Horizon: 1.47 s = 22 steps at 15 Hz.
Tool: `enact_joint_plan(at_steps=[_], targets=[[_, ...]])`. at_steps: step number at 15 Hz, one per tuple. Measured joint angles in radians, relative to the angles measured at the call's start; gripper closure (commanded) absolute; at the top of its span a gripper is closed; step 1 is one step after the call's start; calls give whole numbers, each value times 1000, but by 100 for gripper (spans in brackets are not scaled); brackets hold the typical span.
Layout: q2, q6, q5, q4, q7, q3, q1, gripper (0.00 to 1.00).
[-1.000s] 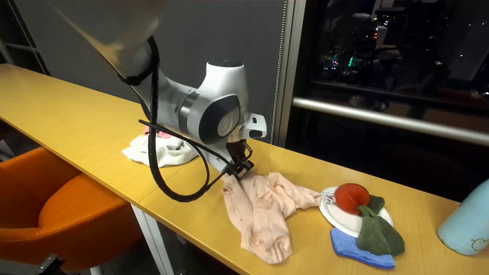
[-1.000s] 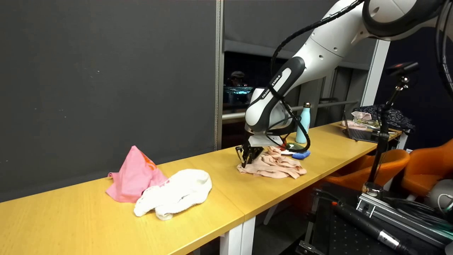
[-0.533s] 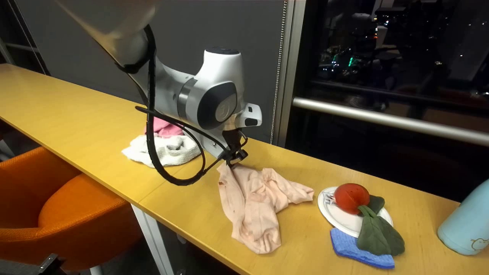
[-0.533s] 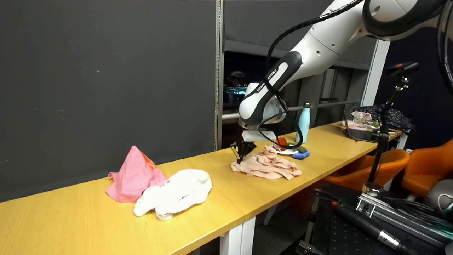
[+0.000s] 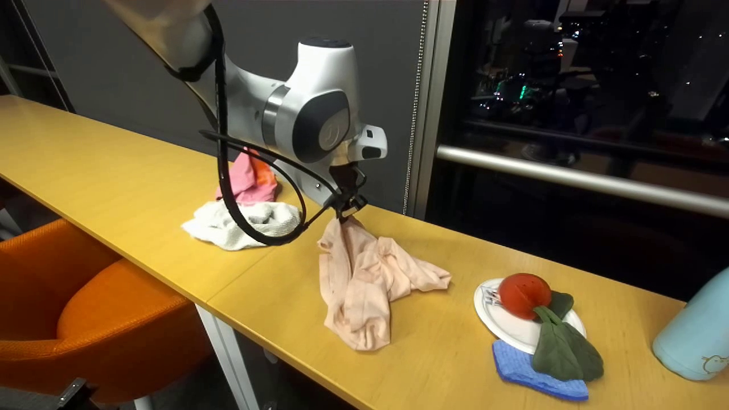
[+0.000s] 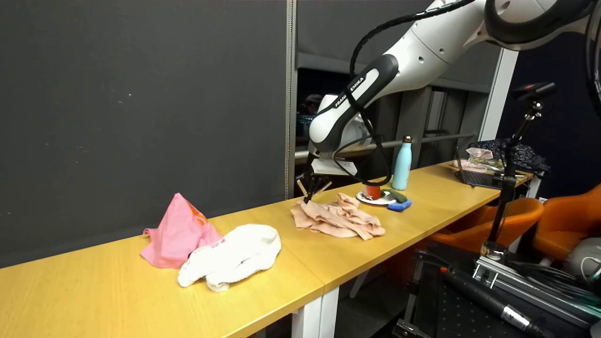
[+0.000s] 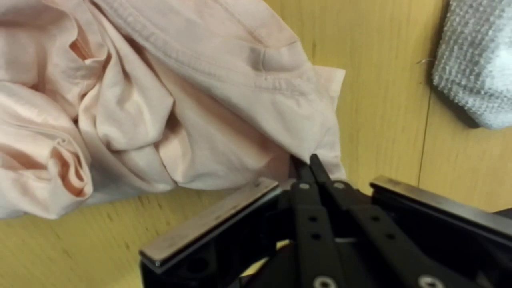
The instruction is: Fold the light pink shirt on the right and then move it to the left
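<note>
At a raised corner of the light pink shirt (image 5: 370, 279), the jaws are drawn together, tips all but meeting, with a pinch of the edge between them. From that pinch the fabric falls away in a small peak, while the rest of the shirt lies rumpled on the worktop (image 5: 444, 341), so nothing about it reads as folded yet. I take the step in hand to be the first fold, or a straightening of the cloth ahead of it. Next should come lifting that corner clear, sweeping it slowly across the shirt's body, and letting go once it lies flat; a low drag would probably shift the whole shirt instead. Just beside the shirt, to its left in both exterior views, sits a bunched white cloth (image 6: 235, 256). Near the shirt's right side, but apart from it, are a white plate (image 5: 512, 330) and a blue sponge (image 5: 518, 367). Farther left of the shirt stands a pink cloth (image 6: 181, 234), so the later carry would presumably need room around both cloths; well off to the shirt's right is a light blue bottle (image 5: 697, 330).
</note>
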Motion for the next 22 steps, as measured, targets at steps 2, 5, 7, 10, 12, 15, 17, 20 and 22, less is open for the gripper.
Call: enact_joint_plan(at_steps=[2,5,7,10,12,15,17,20,22], targets=[[-29,0,0,-29,-2,-12,-6,100],[-108,1,-1,-122,-12,-40,-27,100],[-172,1,-3,-204,-25,-68,-41,100],[-236,4,-4,-320,-48,-112,-69,100],[-248,10,-4,-376,-63,-131,-93,100],[-240,21,-3,-433,-69,-137,-127,100],[-226,28,-3,-448,-69,-137,-137,100],[-208,38,-3,-451,-67,-137,-139,65],[-207,37,-2,-452,-63,-137,-139,50]])
